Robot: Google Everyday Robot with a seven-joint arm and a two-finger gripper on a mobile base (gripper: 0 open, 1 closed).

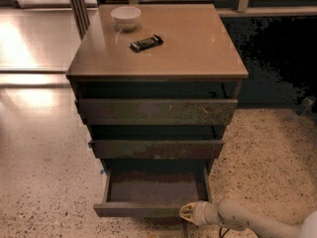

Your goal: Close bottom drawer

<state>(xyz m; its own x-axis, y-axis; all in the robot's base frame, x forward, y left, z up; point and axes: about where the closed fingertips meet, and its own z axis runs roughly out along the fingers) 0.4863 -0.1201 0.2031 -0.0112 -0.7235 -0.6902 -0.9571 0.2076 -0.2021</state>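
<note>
The bottom drawer [148, 209] of the brown cabinet stands pulled out, its shallow brown inside empty and its dark front panel facing me. My gripper [187, 213] on the white arm sits low at the right end of that front panel, touching or almost touching it. The middle drawer front [156, 148] and the wide top drawer front [157, 111] stand only slightly out.
A white bowl [126, 17] and a black bar-shaped object [146, 43] lie on the cabinet top [198, 48]. Speckled floor spreads left and right of the cabinet. A dark wall area lies behind on the right.
</note>
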